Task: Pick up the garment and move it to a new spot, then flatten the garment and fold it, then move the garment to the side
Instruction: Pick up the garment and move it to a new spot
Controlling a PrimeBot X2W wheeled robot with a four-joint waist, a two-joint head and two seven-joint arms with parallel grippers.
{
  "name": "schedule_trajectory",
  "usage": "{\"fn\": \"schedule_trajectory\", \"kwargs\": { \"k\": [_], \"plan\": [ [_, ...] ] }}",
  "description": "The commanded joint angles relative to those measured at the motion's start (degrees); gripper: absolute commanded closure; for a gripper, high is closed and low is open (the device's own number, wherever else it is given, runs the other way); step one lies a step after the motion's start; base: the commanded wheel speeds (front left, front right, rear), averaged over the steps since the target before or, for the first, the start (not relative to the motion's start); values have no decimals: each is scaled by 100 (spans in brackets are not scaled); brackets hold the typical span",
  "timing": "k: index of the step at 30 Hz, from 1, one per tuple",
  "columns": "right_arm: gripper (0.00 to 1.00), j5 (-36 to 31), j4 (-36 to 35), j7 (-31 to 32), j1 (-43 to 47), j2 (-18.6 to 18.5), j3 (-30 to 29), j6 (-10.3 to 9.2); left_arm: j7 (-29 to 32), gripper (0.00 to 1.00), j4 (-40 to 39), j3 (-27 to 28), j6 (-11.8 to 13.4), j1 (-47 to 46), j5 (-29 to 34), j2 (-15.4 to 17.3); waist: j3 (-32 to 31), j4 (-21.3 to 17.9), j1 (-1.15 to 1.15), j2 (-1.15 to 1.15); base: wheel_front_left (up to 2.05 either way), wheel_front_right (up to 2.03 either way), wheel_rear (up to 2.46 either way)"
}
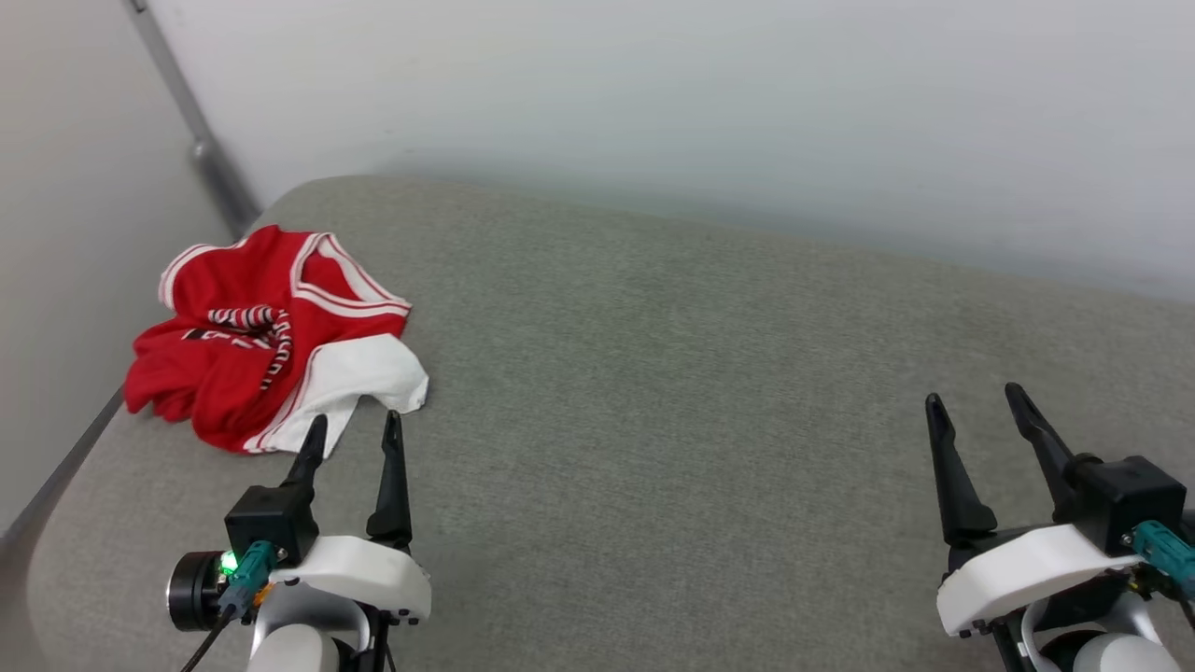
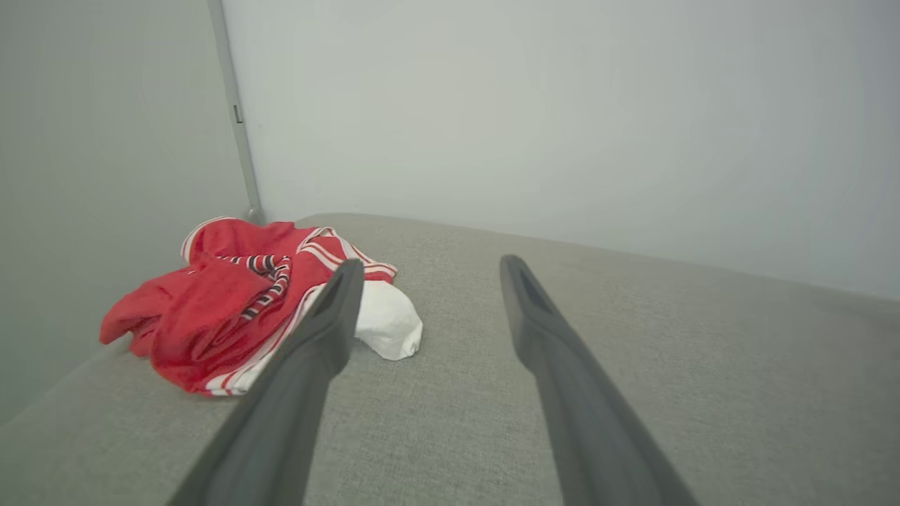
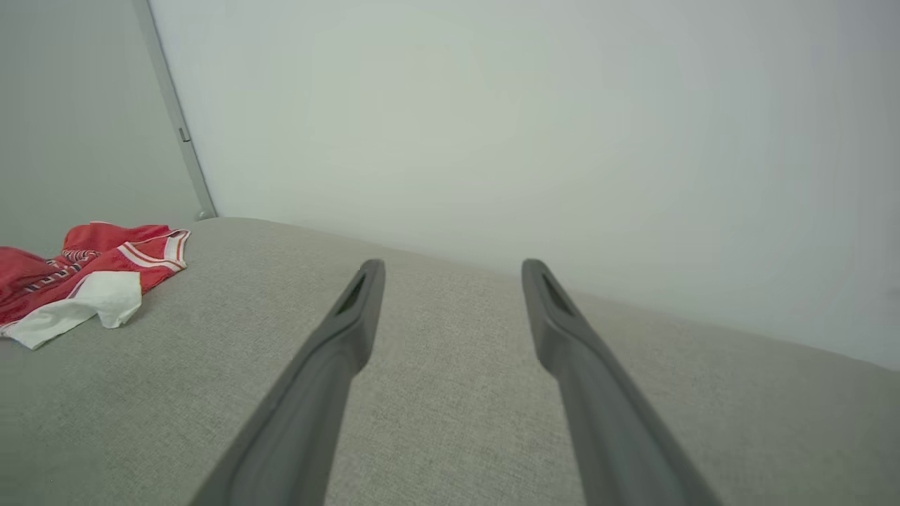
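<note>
Garment (image 1: 261, 345) lies crumpled at the far-left corner of the grey surface (image 1: 653, 373), with no clear long axis. Your left end effector (image 1: 357, 425), spread and empty, points at its near edge, just short. Right end effector (image 1: 971, 397), also spread, is well apart.

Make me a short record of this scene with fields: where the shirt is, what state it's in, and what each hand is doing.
garment: red jersey with white sleeve and striped trim, crumpled in a heap
location: far left part of the grey padded surface
left hand: open, empty, fingers pointing at the garment's near edge
right hand: open, empty, far to the garment's right
task stage: garment not yet picked up
</note>
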Motion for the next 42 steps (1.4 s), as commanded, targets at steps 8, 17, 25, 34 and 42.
{"fn": "schedule_trajectory", "kwargs": {
  "k": [8, 17, 25, 34, 42],
  "plan": [
    [0, -39, -115, 23, -44, 11, 325, -3, -14, 0, -70, 219, 24, 88, -85, 42, 34, 826, 0, 0, 0, 0, 0],
    [0, 21, -119, -22, -81, 10, 445, -2, -14, 0, -140, 357, 5, 220, -104, 99, 68, 1110, 0, 0, 0, 0, 0],
    [0, 0, -144, -40, -73, 10, 506, -3, -14, 0, -118, 388, 42, 162, -90, 121, 96, 1084, 0, 0, 0, 0, 0],
    [0, -155, -376, 166, -308, 9, 557, -2, 568, 0, 82, 573, -43, -921, -382, 445, 616, 710, 0, 0, 0, 0, 0],
    [0, -364, -718, 290, -685, 9, 580, -3, 1889, 0, 305, 866, -86, -2326, -787, 970, 1547, 176, 0, 0, 0, 0, 0]
  ]
}}
